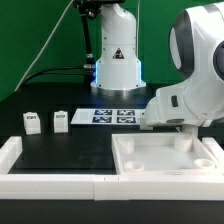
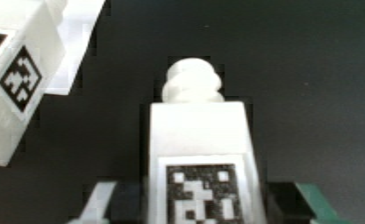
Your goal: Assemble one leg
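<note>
The leg point(image 2: 200, 150): sits between the jaws of the gripper point(image 2: 205, 206), tagged face toward the wrist camera, its rounded peg point(image 2: 193, 80) pointing away from the tool.
Gripper: closed down to the leg's width, with a finger point(image 2: 104, 205) on each long side. It appears to have hold of the block and nothing else.
Handling: judged light and stiff. The hard, smooth plastic could slip or twist in a loose pinch, and the peg looks the part most easily knocked.
Where to hold: across the flat long sides, low on the body and clear of the peg, as the jaws stand here.
Tag point(image 2: 205, 188): a black-and-white square pattern on the leg's face, with no letters or numbers.
Neighbouring piece point(image 2: 19, 75): white, with a like tag, just beside the tool and apart from the held leg.
Tray-like piece point(image 1: 165, 158): lies beneath the arm in the exterior view.
Marker board point(image 1: 115, 116): just beyond the tool, carrying several tags and no readable words.
Loose leg point(image 1: 61, 120): stands well apart from the tool, with a twin point(image 1: 32, 122) farther off.
Brands: none readable. A dark mark on the robot base point(image 1: 115, 62) is too small to make out.
</note>
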Controlling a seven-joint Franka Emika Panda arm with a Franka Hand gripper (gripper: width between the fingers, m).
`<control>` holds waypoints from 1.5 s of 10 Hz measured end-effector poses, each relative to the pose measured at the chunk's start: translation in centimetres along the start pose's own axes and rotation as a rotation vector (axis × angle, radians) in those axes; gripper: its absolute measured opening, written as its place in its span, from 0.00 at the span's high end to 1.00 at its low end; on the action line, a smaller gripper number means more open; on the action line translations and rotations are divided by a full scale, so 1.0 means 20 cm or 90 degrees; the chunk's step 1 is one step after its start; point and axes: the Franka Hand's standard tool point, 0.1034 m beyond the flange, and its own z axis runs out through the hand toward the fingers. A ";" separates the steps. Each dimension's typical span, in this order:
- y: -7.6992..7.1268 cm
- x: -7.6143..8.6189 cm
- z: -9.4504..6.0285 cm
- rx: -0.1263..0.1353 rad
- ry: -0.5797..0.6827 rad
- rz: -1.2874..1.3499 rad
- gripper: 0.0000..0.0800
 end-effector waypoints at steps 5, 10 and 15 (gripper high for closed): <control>-0.01 -0.16 -0.10 -0.009 0.008 0.012 0.64; -0.02 -0.16 -0.22 -0.004 0.157 0.013 0.64; 0.07 -0.18 -0.33 0.000 0.452 -0.003 0.64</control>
